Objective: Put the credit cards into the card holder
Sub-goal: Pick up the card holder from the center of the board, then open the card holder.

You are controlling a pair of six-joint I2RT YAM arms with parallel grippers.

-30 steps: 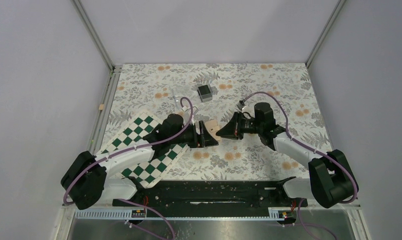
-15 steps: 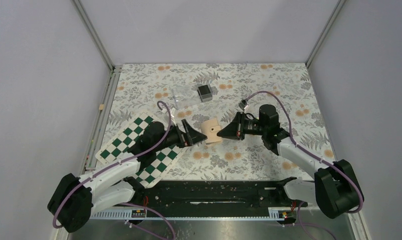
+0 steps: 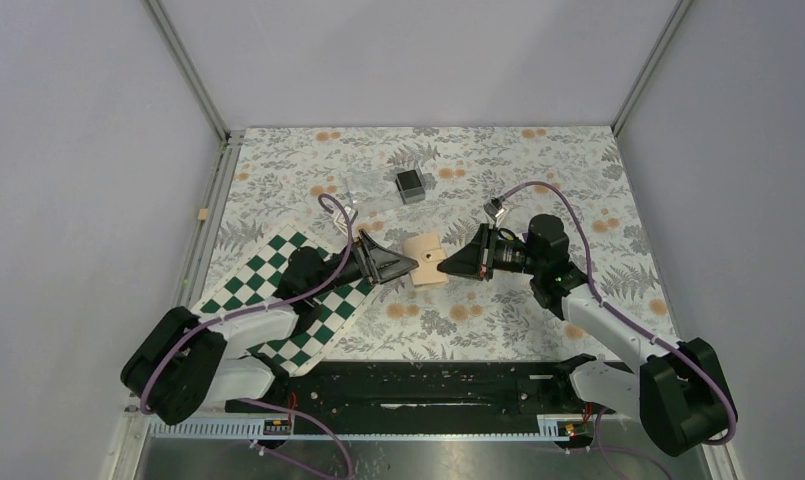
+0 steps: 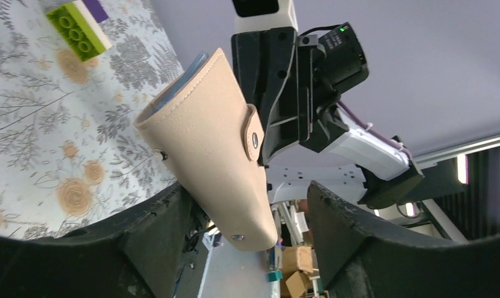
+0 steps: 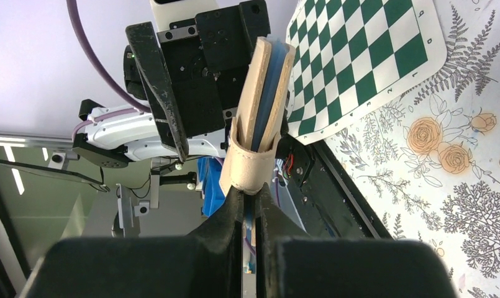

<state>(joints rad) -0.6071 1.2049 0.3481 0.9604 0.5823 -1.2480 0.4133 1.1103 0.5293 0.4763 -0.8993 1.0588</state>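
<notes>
Card holder (image 3: 424,260) hung mid-table above the flowered cloth (image 3: 498,160), its right edge pinched tight by the right gripper (image 3: 450,264). Left gripper (image 3: 398,266) stood spread around its left end, perhaps not touching. Judged light, soft, floppy; best gripped along one flap's edge.

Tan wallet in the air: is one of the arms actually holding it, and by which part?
The right gripper pinches the card holder by the edge beside its clasp tab; the left gripper stands open around its other end.
</notes>
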